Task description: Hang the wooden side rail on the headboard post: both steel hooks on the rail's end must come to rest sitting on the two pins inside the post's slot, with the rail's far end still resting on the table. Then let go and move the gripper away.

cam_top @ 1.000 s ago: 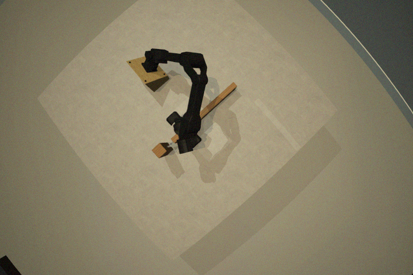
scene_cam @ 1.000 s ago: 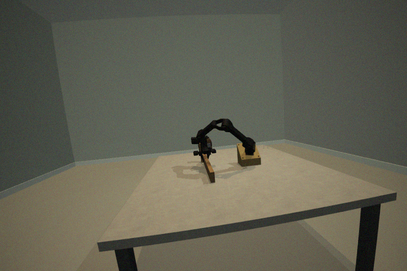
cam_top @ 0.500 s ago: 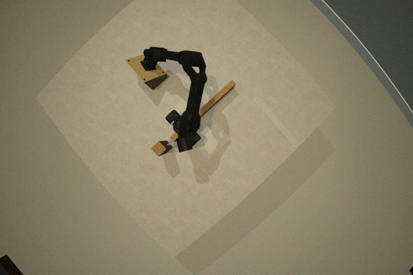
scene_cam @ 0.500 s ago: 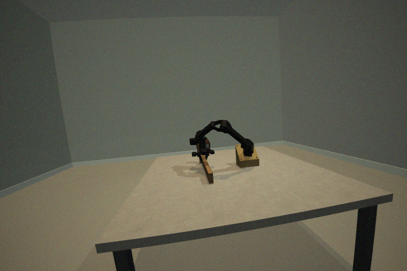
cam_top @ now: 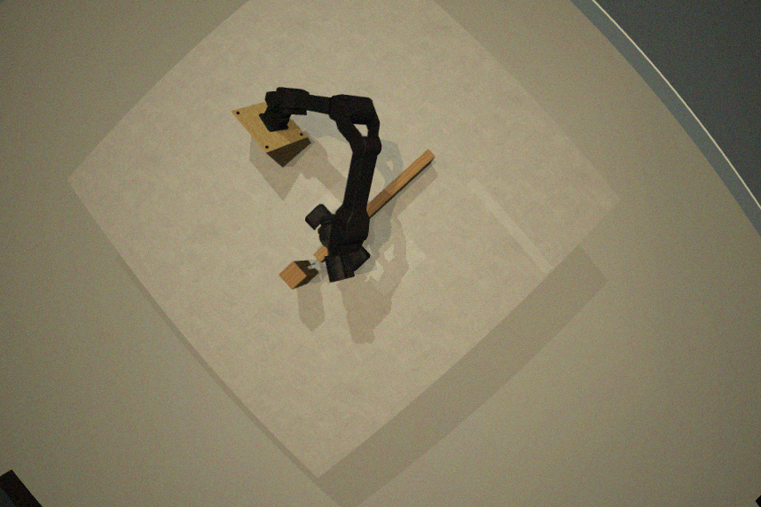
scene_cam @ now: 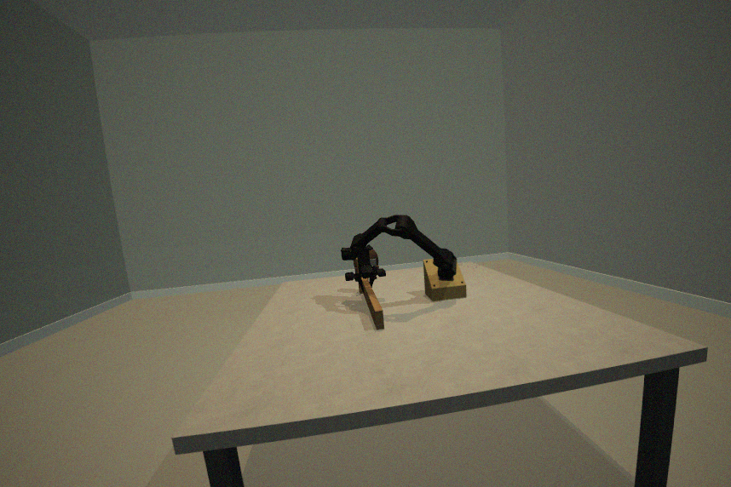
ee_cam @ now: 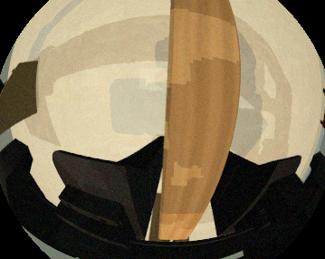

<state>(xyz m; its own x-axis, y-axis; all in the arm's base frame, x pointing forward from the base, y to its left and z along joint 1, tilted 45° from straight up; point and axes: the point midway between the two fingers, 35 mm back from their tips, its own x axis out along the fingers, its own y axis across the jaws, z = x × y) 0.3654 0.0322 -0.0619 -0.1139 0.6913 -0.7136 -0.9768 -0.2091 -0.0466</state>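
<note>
The wooden side rail (cam_top: pixel 402 183) (scene_cam: pixel 372 298) (ee_cam: pixel 203 104) runs diagonally under the arm. My gripper (scene_cam: pixel 365 277) (ee_cam: pixel 181 141) is shut on it, with one finger on each side. The rail's far end is low, at or very near the table; the contact is too small to judge. The headboard post (cam_top: pixel 294 275) stands upright just beyond the rail's near end. Small grey metal hooks (cam_top: pixel 311 264) show between that end and the post, a short gap apart. The slot and pins are not visible, so I cannot tell whether the hooks sit on the pins.
The arm's base stands on a yellowish wooden block (cam_top: pixel 254 119) (scene_cam: pixel 450 292) (ee_cam: pixel 19 95), to one side of the rail. The arm arches from it over the rail. The table (cam_top: pixel 405 358) (scene_cam: pixel 492 356) carries everything, and its front edge shows in the exterior view.
</note>
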